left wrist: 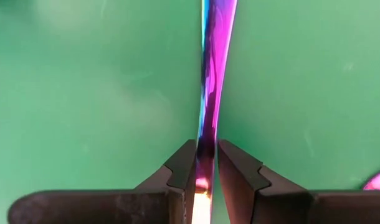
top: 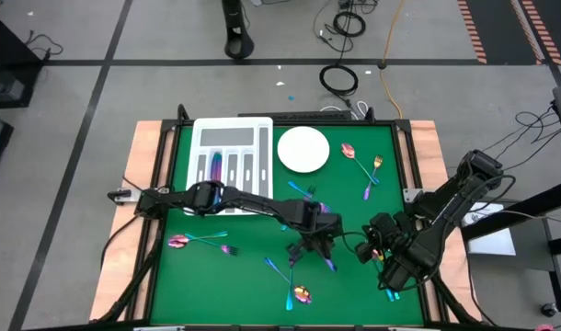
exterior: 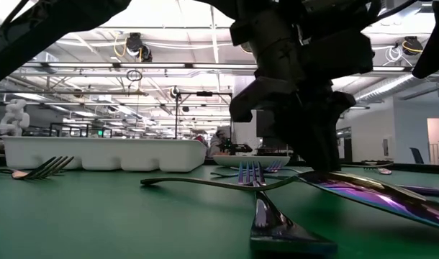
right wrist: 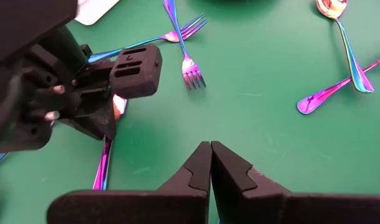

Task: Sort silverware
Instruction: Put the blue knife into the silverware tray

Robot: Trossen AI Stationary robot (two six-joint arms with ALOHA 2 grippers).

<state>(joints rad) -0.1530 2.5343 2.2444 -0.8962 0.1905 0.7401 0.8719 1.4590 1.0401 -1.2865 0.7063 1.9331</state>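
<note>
Near the middle of the green counter [top: 262, 276], toward its front edge, the left pincer [top: 319, 241] reaches down among the scattered silverware, its two dark fingers [left wrist: 184, 165] pinching the thin purple-and-blue handle of one piece [left wrist: 210, 93] that runs straight out between them over the green surface; whether that piece is a knife, fork or spoon cannot be told from the handle alone. The right pincer [top: 380, 246] hovers just beside it to the right, its fingers [right wrist: 237, 171] pressed together on nothing, with bare green beneath them. The rest of the silverware lies spread over the counter: a spoon and fork [top: 200, 242] at the left, a spoon [top: 301, 294] near the front edge, two crossed forks [right wrist: 184, 37] just behind the left pincer, and a spoon [top: 349, 150] crossed with another piece [top: 372, 176] at the back right. A round white plate [top: 303, 149] sits at the back centre, and beside it on the left stands the white divided tray [top: 233, 158], partly covered by the left arm, with a few iridescent pieces [top: 215, 166] already lying in its left-hand slots.
</note>
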